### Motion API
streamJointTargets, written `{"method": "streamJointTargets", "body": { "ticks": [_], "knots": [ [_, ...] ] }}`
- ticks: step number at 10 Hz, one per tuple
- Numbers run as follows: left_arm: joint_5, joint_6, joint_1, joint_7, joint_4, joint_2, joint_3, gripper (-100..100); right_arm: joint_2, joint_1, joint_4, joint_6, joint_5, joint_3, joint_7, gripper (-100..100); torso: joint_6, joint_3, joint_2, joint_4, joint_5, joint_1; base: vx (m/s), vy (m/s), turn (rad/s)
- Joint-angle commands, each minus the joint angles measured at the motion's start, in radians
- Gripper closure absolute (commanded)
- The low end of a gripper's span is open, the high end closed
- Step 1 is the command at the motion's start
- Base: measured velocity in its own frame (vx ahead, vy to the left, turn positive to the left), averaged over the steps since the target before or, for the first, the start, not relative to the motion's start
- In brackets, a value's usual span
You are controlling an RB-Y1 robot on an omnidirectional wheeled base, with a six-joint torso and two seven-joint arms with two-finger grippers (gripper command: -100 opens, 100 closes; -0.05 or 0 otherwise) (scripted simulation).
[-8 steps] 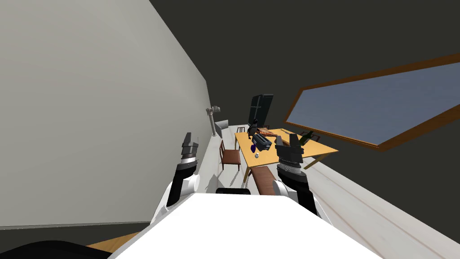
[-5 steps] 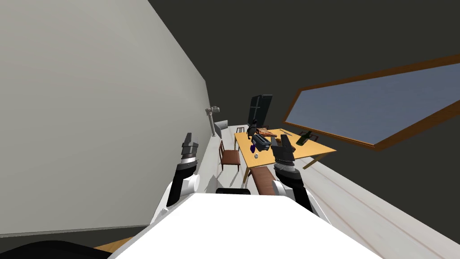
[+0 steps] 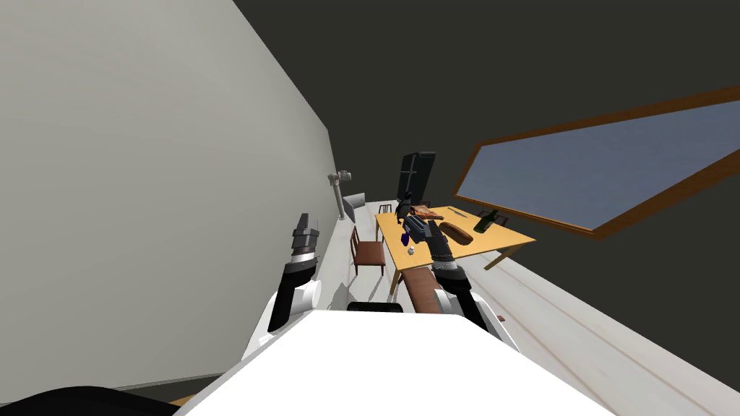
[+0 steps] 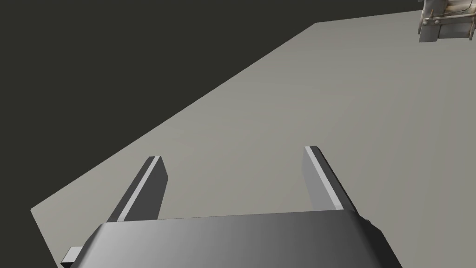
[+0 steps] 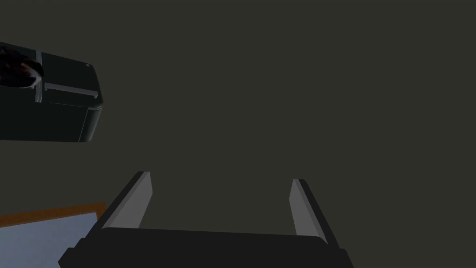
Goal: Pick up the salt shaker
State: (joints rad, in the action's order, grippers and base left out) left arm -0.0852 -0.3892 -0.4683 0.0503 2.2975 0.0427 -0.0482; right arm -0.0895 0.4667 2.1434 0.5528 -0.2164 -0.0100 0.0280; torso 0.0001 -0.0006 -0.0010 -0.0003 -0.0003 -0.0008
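A small white salt shaker (image 3: pixel 411 250) stands near the front edge of the orange wooden table (image 3: pixel 498 239), beside a small blue object (image 3: pixel 405 237). My right gripper (image 3: pixel 433 229) is raised over the table, just right of the shaker and above it, in front of a dark toaster (image 3: pixel 417 228). In the right wrist view this gripper (image 5: pixel 219 177) is open and empty, pointing at a dark wall. My left gripper (image 3: pixel 302 219) is held up near the pale wall, away from the table; its wrist view shows it (image 4: pixel 233 153) open with nothing between the fingers.
The table also carries a bread loaf (image 3: pixel 457 232), a dark bottle (image 3: pixel 485 222) and a board with food (image 3: pixel 428 214). A brown chair (image 3: pixel 368 251) stands left of it, a bench (image 3: pixel 423 286) in front. A dark fridge (image 3: pixel 415 175) stands behind.
My right arm has swung left and stretched forward over the table, toward the toaster and the shaker. The left arm has stayed where it was.
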Motion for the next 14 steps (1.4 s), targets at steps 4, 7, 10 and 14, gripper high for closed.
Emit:
{"method": "streamJointTargets", "body": {
  "ticks": [4,7,10,14],
  "knots": [
    [0.0,0.0,0.0,0.0,0.0,0.0,0.0,0,-0.049,-0.043,-0.13,-0.047,-0.094,0.017,0.026,-100,0.0,0.0,0.0,0.0,0.0,-0.001,0.003,-0.012,-0.031],
    [0.0,0.0,0.0,0.0,0.0,0.0,0.0,0,-0.075,-0.073,-0.207,-0.082,-0.161,0.027,0.043,-100,0.0,0.001,0.001,0.0,0.0,0.0,-0.002,-0.01,-0.012],
    [0.0,0.0,0.0,0.0,0.0,0.0,0.0,0,-0.1,-0.106,-0.306,-0.118,-0.232,0.037,0.06,-100,0.0,0.001,0.001,0.0,0.0,0.0,-0.002,-0.017,0.004],
    [0.0,0.0,0.0,0.0,0.0,0.0,0.0,0,-0.123,-0.143,-0.418,-0.154,-0.306,0.046,0.076,-100,0.0,0.0,0.0,0.0,0.0,-0.001,0.002,-0.018,0.025]
  ]
}}
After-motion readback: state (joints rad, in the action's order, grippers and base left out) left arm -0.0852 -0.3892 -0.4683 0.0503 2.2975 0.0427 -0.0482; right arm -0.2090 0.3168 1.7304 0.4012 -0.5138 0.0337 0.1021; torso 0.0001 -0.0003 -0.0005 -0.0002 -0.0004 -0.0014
